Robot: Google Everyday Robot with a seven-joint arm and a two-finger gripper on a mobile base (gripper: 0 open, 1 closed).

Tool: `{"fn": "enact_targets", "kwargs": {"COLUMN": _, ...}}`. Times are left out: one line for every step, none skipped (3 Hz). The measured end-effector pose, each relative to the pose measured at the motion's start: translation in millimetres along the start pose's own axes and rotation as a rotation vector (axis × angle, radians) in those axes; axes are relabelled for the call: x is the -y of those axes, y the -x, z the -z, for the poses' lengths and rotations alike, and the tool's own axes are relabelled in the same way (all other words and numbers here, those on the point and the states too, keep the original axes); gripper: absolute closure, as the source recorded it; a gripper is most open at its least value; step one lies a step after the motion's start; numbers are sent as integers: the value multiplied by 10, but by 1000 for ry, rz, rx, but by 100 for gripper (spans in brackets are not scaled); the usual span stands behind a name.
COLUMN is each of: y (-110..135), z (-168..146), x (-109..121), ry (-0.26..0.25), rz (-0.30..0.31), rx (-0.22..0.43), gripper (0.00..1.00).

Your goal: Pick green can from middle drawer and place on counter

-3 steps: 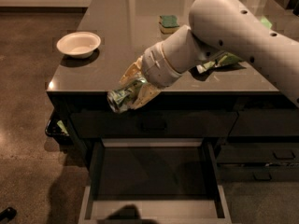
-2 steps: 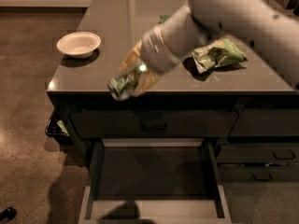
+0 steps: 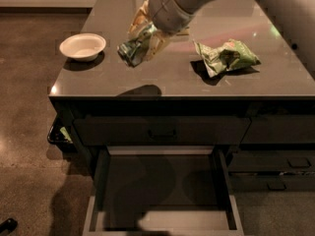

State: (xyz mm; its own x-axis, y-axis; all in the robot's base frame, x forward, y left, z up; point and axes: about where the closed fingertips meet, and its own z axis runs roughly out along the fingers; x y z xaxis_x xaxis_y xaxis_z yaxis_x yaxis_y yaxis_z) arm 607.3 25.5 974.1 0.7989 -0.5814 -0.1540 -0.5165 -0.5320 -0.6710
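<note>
- Now the gripper [image 3: 141,44] is clamped on the green can [image 3: 131,51], holding it tilted over the counter [image 3: 167,80], between the bowl [image 3: 82,46] at left and the snack bag [image 3: 226,57] at right.
- The middle drawer [image 3: 162,181] stands open below; the placing step seems in hand.
- Next, I think: lower the can, then release.

Arm reaching in from the upper right, gripper loaded.
The white arm [image 3: 280,4] slants down and leftward to a ribbed wrist [image 3: 170,6]. The gripper [image 3: 140,43] hangs tilted above the counter [image 3: 98,77], its jaws clamped around the green can [image 3: 130,52], held clear of the surface.
</note>
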Motion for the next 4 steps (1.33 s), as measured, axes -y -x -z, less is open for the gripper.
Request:
{"fn": "enact_targets", "kwargs": {"y": -109, "z": 78, "x": 156, "ry": -7, "rz": 26, "rx": -30, "gripper": 100}}
{"fn": "enact_targets", "kwargs": {"y": -814, "z": -523, "x": 22, "ry": 32, "rz": 105, "rx": -115, "gripper": 100}}
{"fn": "enact_targets", "kwargs": {"y": -1215, "z": -981, "x": -158, "ry": 49, "rz": 141, "rx": -138, "gripper": 100}}
{"fn": "enact_targets", "kwargs": {"y": -1215, "z": -982, "x": -158, "ry": 49, "rz": 141, "rx": -138, "gripper": 100}}
